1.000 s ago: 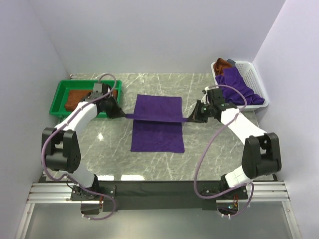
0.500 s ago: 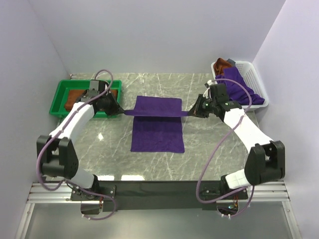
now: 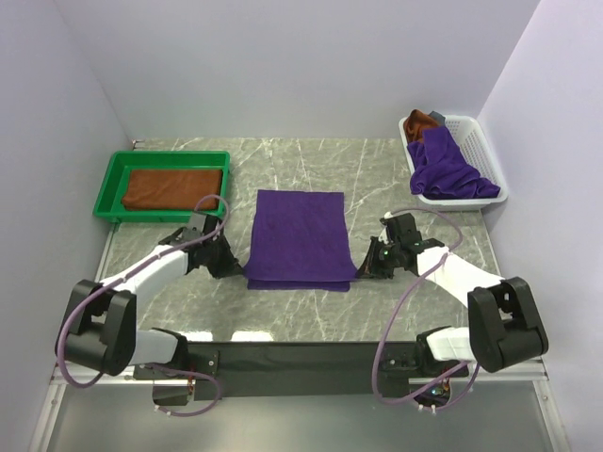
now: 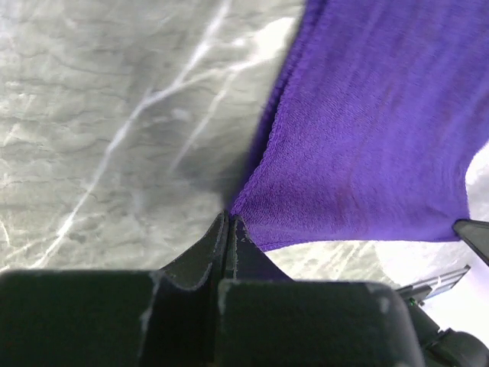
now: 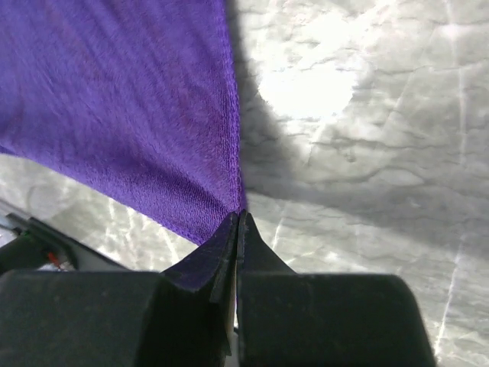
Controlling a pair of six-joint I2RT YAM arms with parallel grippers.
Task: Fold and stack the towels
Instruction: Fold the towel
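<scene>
Though closed, left pincer [image 4: 229, 226] and right pincer [image 5: 238, 220] pinch the purple towel [image 3: 300, 235].

deep purple plush rectangular towel [image 3: 300, 237] lay folded double, near corners pinched by left gripper [image 3: 236, 272] and right gripper [image 3: 364, 267] | rust-brown plush towel [image 3: 171, 186] lay flat beyond left gripper | crumpled purple towel [image 3: 449, 169] lay heaped beyond right gripper
</scene>
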